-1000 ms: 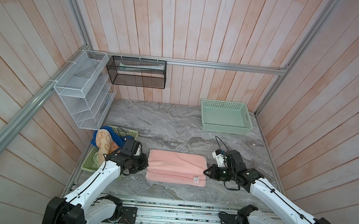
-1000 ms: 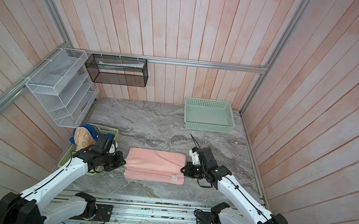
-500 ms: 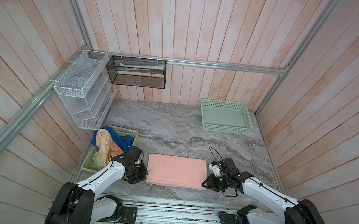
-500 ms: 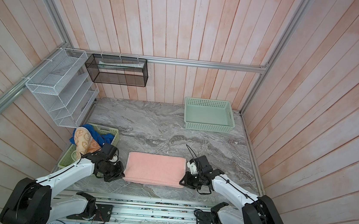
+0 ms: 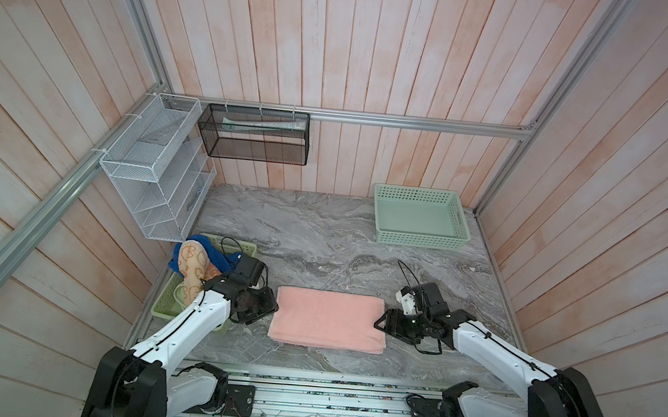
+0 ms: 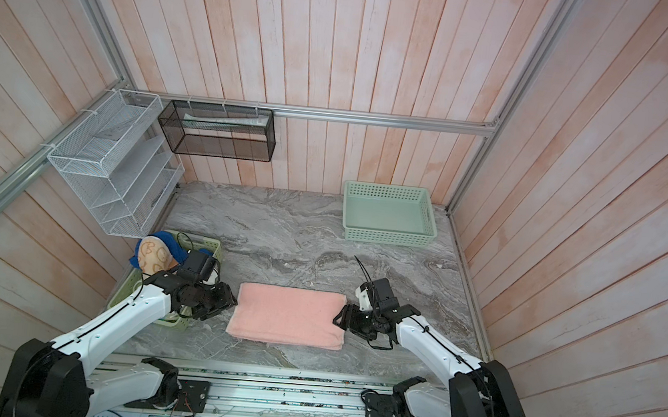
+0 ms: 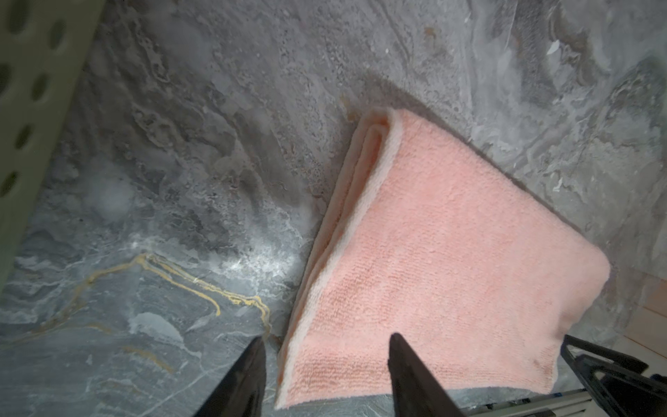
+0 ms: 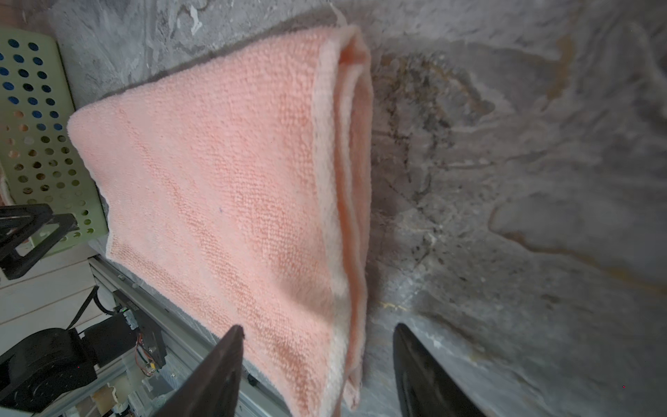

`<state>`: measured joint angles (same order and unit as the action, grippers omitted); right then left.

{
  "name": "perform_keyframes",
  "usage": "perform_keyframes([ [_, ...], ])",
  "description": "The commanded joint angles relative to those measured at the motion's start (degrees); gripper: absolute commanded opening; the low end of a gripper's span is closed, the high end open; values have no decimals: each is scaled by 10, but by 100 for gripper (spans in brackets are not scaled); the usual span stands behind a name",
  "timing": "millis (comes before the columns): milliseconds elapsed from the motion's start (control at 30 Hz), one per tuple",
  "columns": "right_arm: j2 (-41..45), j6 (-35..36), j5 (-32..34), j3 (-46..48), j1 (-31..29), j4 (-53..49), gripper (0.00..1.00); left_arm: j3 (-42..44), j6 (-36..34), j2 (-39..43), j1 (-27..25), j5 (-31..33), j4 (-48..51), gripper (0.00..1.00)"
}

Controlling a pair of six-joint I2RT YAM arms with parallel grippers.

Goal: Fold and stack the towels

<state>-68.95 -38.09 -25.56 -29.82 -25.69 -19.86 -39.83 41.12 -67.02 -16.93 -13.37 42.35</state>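
Note:
A pink towel (image 5: 328, 319) (image 6: 288, 316) lies folded in a flat rectangle on the marble table near the front edge. My left gripper (image 5: 272, 308) (image 7: 326, 337) is open at the towel's left end, its fingers straddling the front corner of the pink towel (image 7: 451, 252) without pinching it. My right gripper (image 5: 377, 322) (image 8: 317, 326) is open at the right end, its fingers either side of the layered edge of the pink towel (image 8: 223, 180). A blue towel (image 5: 215, 254) and an orange patterned towel (image 5: 191, 267) are heaped in the left basket (image 5: 164, 306).
An empty pale green basket (image 5: 419, 238) stands at the back right. A white wire rack (image 5: 152, 167) and a black mesh shelf (image 5: 253, 135) hang on the walls at the back left. The metal rail (image 5: 308, 376) runs along the table's front edge.
Both grippers were shut on the pink towel's ends a second ago. They carried it toward the front edge, laid it down flat, and have opened and let go.

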Motion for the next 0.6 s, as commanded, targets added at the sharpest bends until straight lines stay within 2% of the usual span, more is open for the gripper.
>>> perform_keyframes([
  [0, -9, -30, 12, 7, -4, 23, 68, 10, -14, -1, -4, -24, -34, 56],
  [133, -39, -46, 38, 7, -8, 17, 68, 10, -24, -18, -5, -38, -50, 56],
  [267, -82, -54, 44, -8, -26, 23, 69, 13, -34, -29, -5, -44, -64, 56],
  [400, -119, -69, 32, -12, -44, 62, 66, 36, -23, -36, -5, -74, -118, 56],
  [467, -139, -77, 24, -11, -45, 92, 59, 45, -14, -40, -5, -91, -150, 55],
  [567, -175, -85, 23, -17, -46, 131, 38, 43, -17, -51, -6, -100, -168, 55],
])
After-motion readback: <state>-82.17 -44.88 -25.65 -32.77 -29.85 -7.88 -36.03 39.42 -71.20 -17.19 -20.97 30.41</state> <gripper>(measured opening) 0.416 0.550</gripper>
